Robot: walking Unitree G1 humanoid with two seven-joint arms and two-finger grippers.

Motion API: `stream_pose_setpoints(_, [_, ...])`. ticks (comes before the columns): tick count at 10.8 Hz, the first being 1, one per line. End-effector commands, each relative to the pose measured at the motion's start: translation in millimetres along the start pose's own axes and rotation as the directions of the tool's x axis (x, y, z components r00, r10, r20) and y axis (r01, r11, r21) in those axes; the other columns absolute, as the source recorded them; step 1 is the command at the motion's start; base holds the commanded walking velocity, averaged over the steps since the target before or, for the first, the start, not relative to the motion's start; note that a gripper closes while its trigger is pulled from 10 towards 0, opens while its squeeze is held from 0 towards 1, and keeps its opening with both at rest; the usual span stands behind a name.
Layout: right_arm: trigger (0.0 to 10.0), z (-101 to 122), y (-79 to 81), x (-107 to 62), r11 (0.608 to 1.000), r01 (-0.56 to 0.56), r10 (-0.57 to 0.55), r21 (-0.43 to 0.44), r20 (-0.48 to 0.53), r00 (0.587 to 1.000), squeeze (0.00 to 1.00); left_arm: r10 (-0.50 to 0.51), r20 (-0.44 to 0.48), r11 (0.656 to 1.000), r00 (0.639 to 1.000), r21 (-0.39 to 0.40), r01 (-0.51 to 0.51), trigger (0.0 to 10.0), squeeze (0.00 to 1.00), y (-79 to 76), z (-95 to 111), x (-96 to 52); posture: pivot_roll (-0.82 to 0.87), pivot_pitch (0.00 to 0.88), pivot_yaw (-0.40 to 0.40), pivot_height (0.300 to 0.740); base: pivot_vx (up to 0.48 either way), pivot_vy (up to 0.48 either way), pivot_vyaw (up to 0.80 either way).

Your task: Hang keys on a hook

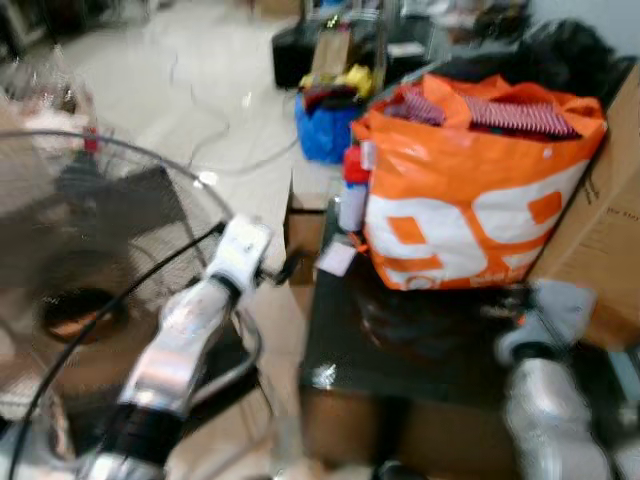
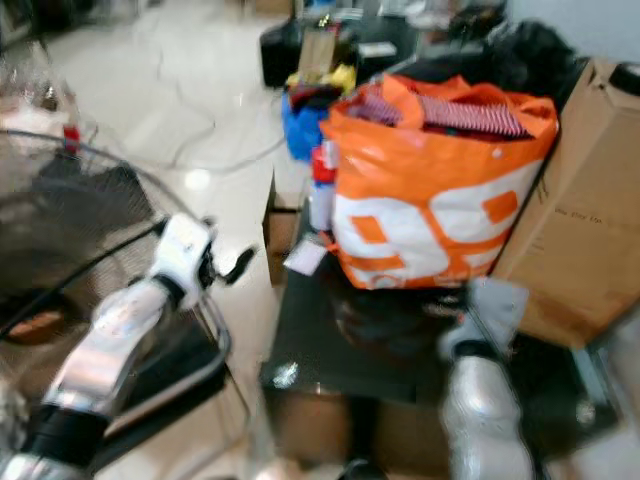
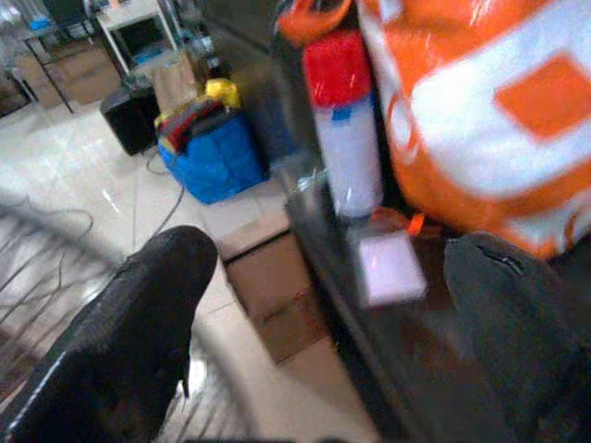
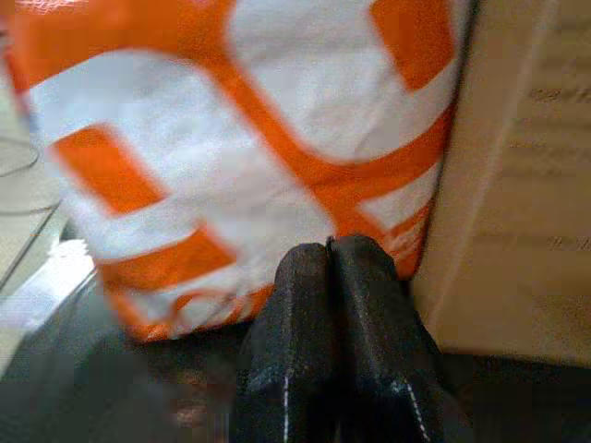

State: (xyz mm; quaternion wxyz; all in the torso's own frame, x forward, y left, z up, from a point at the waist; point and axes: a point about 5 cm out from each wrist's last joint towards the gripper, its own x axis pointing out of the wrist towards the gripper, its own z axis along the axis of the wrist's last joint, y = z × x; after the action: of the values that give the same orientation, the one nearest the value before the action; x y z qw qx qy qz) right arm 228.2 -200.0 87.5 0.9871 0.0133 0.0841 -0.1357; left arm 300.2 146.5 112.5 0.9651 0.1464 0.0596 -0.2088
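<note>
Keys seemingly unseen; right pincer [image 4: 330, 268] closed beside orange bag [image 4: 231, 120].

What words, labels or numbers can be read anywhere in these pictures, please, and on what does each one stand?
"9", or perhaps "99": large white figures on the orange bag, cut off and not certain.
Cardboard box: small dark print, too blurred to read.
Red-capped white bottle: blue label, illegible.
White card on the dark table: nothing readable.

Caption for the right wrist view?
Right gripper shut, empty, facing the orange bag beside a cardboard box.
</note>
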Motion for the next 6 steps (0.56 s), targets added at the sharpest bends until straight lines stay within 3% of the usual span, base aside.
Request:
stream_pose_setpoints(1, [10.0,2.8,-2.4,2.7,1.0,0.002,-0.002,-0.008,0.006,1.0,0.0,0.007,0.012,1.0,1.0,0.007,-0.007,10.0,0.0,-0.2,3.6,1.3,-0.09,0.0,0.042,0.74,0.0,0.0,0.0])
stream_pose_setpoints(4, [10.0,3.7,-6.3,3.3,1.0,0.021,-0.021,-0.017,0.008,1.0,0.0,0.013,0.025,1.0,1.0,-0.005,-0.013,10.0,0.0,-0.2,5.3,2.8,-0.1,0.0,0.052,0.74,0.0,0.0,0.0])
stream_pose_setpoints(6, [10.0,6.6,-7.5,4.0,0.999,0.02,-0.019,-0.041,0.019,1.0,0.0,0.019,0.029,1.0,0.999,-0.011,-0.019,10.0,0.0,-0.5,5.8,4.0,-0.1,0.0,0.046,0.74,-0.388,0.0,0.0])
